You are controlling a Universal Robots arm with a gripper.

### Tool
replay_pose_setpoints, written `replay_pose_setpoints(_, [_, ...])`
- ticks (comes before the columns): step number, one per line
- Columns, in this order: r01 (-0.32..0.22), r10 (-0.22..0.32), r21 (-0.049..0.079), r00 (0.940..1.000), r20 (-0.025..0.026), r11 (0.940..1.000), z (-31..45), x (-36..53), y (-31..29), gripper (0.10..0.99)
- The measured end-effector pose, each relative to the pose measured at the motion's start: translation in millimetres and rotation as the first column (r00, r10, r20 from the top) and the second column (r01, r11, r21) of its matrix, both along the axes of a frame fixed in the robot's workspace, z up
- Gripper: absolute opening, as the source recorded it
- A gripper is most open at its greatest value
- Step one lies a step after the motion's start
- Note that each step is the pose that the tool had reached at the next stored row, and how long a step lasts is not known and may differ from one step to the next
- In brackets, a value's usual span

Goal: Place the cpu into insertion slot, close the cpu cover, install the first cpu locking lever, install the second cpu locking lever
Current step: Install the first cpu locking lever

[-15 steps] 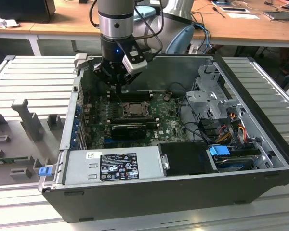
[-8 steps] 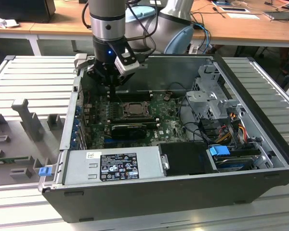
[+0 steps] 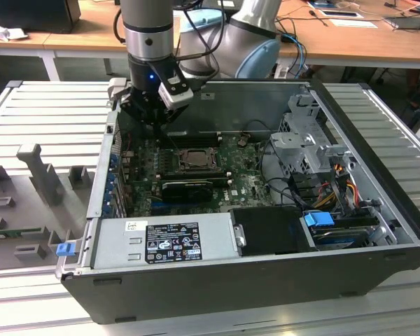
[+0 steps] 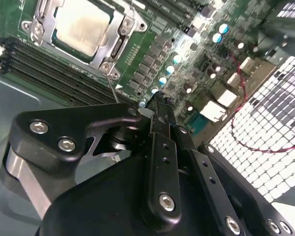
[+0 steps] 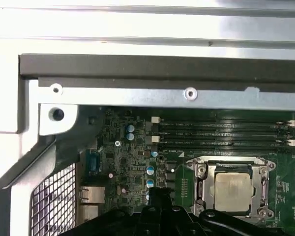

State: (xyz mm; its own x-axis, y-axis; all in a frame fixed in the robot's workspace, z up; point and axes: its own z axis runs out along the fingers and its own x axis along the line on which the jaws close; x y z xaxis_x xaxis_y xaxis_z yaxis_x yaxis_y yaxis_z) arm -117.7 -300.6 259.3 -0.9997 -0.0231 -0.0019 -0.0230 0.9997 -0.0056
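You are looking at an open computer case (image 3: pixel 266 280) lying on a ribbed grey metal table (image 3: pixel 42 112), with wooden desks (image 3: pixel 350 38) and cables behind it and grey fixture blocks (image 3: pixel 38 171) on the exterior view's left. Inside, the green motherboard (image 3: pixel 245 178) lies flat, a power supply (image 3: pixel 164 241) along the case's near wall and a drive cage (image 3: pixel 304 143) toward the exterior view's right. The cpu (image 5: pixel 232 190) already sits in the slot (image 5: pixel 199 184), silver top facing up, flat and square with the board; its edges run parallel to the long memory slots (image 5: pixel 221 132) just beside it, as both wrist views show. The cover (image 4: pixel 120 22) lies down around the chip, framing it. A thin lever wire (image 4: pixel 113 88) angles out from the socket corner in the second wrist view. Your gripper (image 4: pixel 160 105) hangs over the board beside the socket, toward the case's rear wall, its fingertips drawn together with nothing between them, and not touching the chip. In the exterior view the arm (image 3: pixel 150 42) comes straight down over the back corner on the exterior view's left.
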Motion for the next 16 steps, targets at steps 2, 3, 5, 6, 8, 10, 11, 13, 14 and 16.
replay_pose_setpoints(2, [0.000, 0.000, 0.000, 1.0000, 0.0000, 1.0000, -0.9, -0.1, 3.6, 0.106])
replay_pose_setpoints(3, [0.000, 0.000, 0.001, 1.0000, 0.0000, 1.0000, -1.6, -0.3, 6.6, 0.106])
replay_pose_setpoints(5, [0.000, 0.000, 0.002, 1.0000, 0.0001, 1.0000, -2.5, -0.4, 10.9, 0.106])
replay_pose_setpoints(6, [0.000, 0.000, 0.002, 1.0000, 0.0000, 1.0000, -2.5, -0.4, 11.7, 0.106])
replay_pose_setpoints(8, [0.000, 0.000, 0.001, 1.0000, 0.0000, 1.0000, -2.6, 3.1, 13.8, 0.106])
replay_pose_setpoints(10, [0.000, 0.000, 0.001, 1.0000, 0.0000, 1.0000, -2.7, 7.8, 14.5, 0.106])
replay_pose_setpoints(11, [0.000, 0.000, 0.001, 1.0000, 0.0000, 1.0000, -2.7, 10.0, 14.6, 0.106])
replay_pose_setpoints(13, [0.000, 0.000, 0.001, 1.0000, 0.0001, 1.0000, -2.7, 16.5, 14.9, 0.106])
replay_pose_setpoints(14, [0.000, 0.000, 0.001, 1.0000, 0.0001, 1.0000, -2.7, 22.0, 15.0, 0.106])
replay_pose_setpoints(16, [0.000, 0.000, 0.001, 1.0000, 0.0000, 1.0000, -2.8, 33.5, 15.4, 0.106])
